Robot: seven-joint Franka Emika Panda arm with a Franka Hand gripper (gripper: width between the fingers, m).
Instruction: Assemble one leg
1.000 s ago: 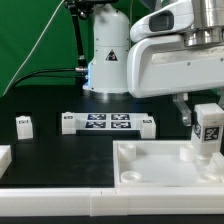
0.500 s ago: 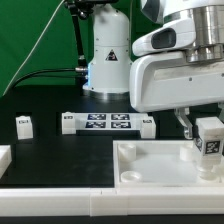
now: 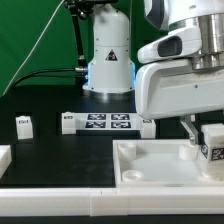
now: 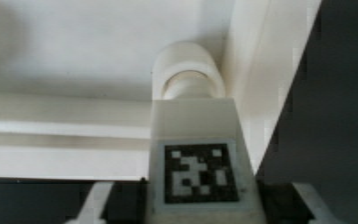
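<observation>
My gripper (image 3: 210,140) is shut on a white leg (image 3: 212,142) with a black-and-white tag, at the exterior view's right. I hold it upright over the near right corner of the large white tray (image 3: 150,168), its lower end down at the tray. In the wrist view the leg (image 4: 197,150) runs between my fingers (image 4: 108,205) with its tag facing the camera, and its rounded end meets the tray (image 4: 69,60) by the raised rim. A second small white leg (image 3: 24,125) lies on the black table at the exterior view's left.
The marker board (image 3: 106,123) lies behind the tray in the middle of the table. A white part (image 3: 4,159) shows at the left edge. A long white rim (image 3: 60,197) runs along the front. The robot's base (image 3: 108,55) stands at the back.
My gripper has moved down and toward the exterior view's right with the leg in it, bringing the leg lower at the tray's near right corner.
</observation>
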